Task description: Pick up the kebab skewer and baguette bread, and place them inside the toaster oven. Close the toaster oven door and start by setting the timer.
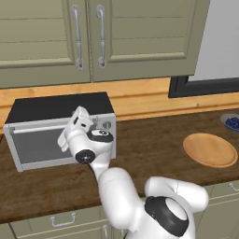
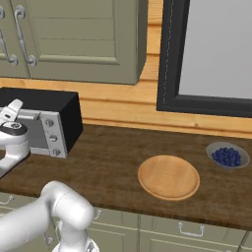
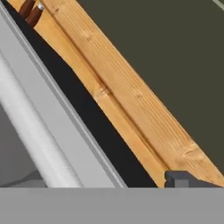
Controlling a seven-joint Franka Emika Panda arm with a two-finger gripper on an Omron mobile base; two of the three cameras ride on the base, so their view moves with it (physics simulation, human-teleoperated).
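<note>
The toaster oven (image 1: pixel 56 108) stands at the back left of the counter, and its door (image 1: pixel 42 147) is shut. My gripper (image 1: pixel 77 119) hovers at the door's top right corner, just in front of the silver bar handle (image 3: pixel 30 144), open with nothing between its fingers. One dark fingertip (image 3: pixel 188 178) shows far to the side of the hand view. In the right base view the gripper (image 2: pixel 12 111) is beside the column of knobs (image 2: pixel 51 131). The kebab skewer and the baguette bread are out of view.
A round wooden plate (image 1: pixel 210 149) lies bare on the right of the counter, with a bowl of blueberries (image 2: pixel 227 156) behind it. Cabinets (image 1: pixel 93 37) hang above the oven. Two small brown things (image 3: pixel 30 11) sit by the wooden wall strip beyond the oven's top.
</note>
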